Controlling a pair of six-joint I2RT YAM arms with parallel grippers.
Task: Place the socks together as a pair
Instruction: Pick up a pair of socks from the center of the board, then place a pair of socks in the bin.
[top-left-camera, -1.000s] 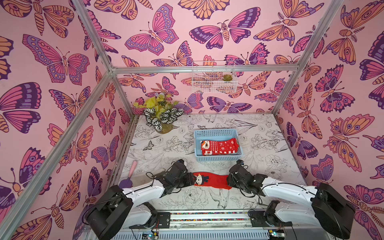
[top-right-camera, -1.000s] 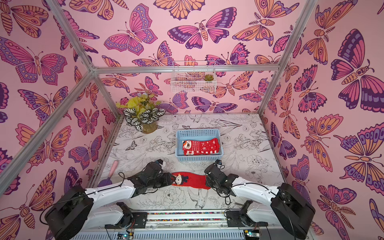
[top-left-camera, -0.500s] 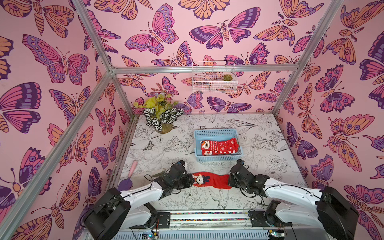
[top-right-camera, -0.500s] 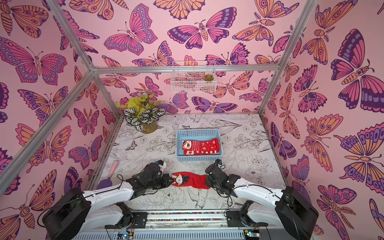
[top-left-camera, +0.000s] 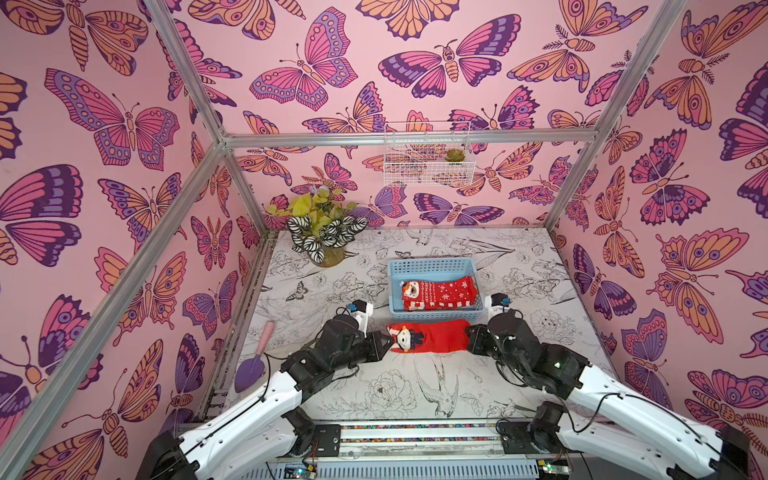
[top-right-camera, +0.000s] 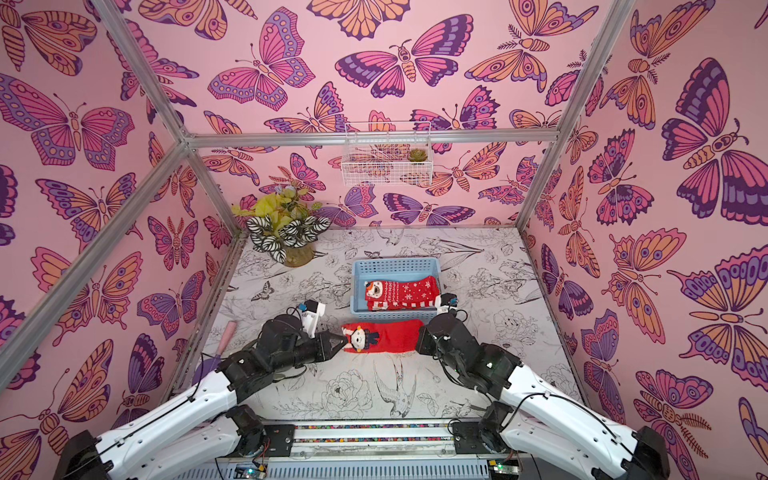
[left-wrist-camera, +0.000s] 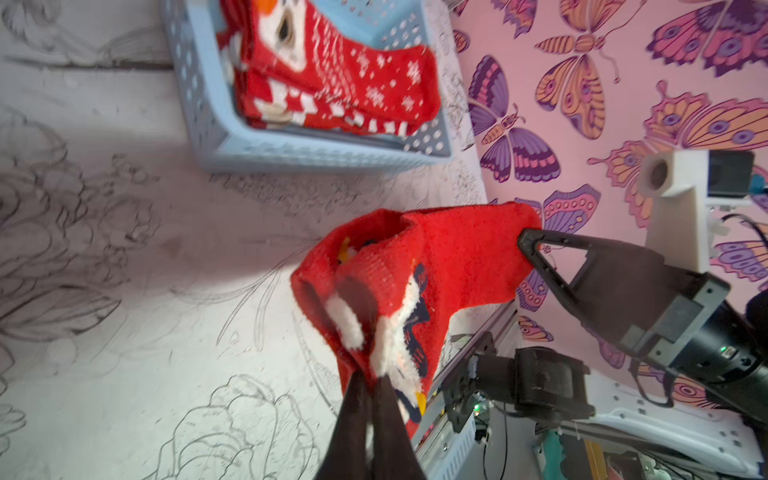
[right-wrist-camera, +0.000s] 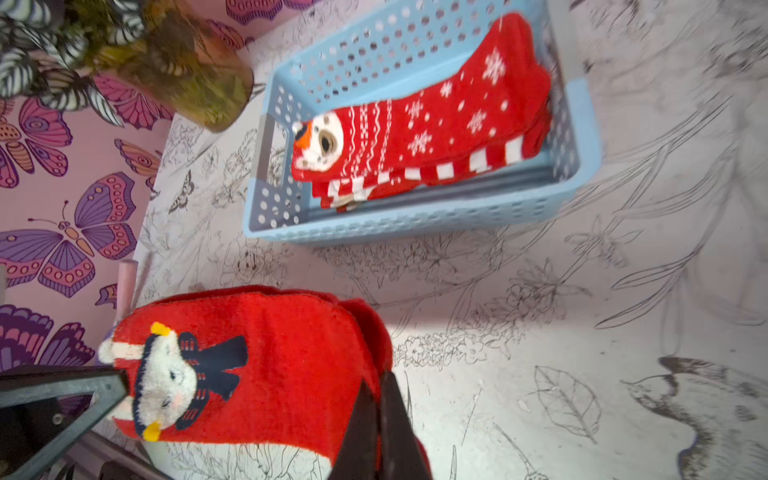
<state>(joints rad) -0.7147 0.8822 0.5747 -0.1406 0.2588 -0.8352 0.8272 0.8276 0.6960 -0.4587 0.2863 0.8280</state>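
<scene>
- In both top views, a red sock (top-left-camera: 440, 338) with a white-faced dark figure stretches sideways between the two arms, just in front of a light blue basket (top-left-camera: 432, 264).
- The left tool (top-left-camera: 388, 338) is pinched narrow on the figure end of the red sock. The right tool (top-left-camera: 469, 337) is pinched narrow on the plain end.
- Inside the basket, a snowflake sock (top-left-camera: 449, 291) lies on top of a striped sock (top-left-camera: 432, 306).
- The table (top-right-camera: 332, 395) carries line drawings of flowers and birds. A plant (top-right-camera: 286, 232) stands in its far left corner, and a purple scoop (top-left-camera: 249, 368) with a pink handle lies at its left edge.
- In the left wrist view, the left tool (left-wrist-camera: 370, 386) grips the cuff of the red sock (left-wrist-camera: 461, 257), which hangs clear of the table. Two red layers show at the cuff. The right tool (left-wrist-camera: 528, 245) holds the far end.
- In the right wrist view, the right tool (right-wrist-camera: 380, 390) clamps the red sock (right-wrist-camera: 286, 365), and the left tool (right-wrist-camera: 118, 384) meets the figure end. The basket (right-wrist-camera: 415, 226) sits beyond, with both its socks inside.
</scene>
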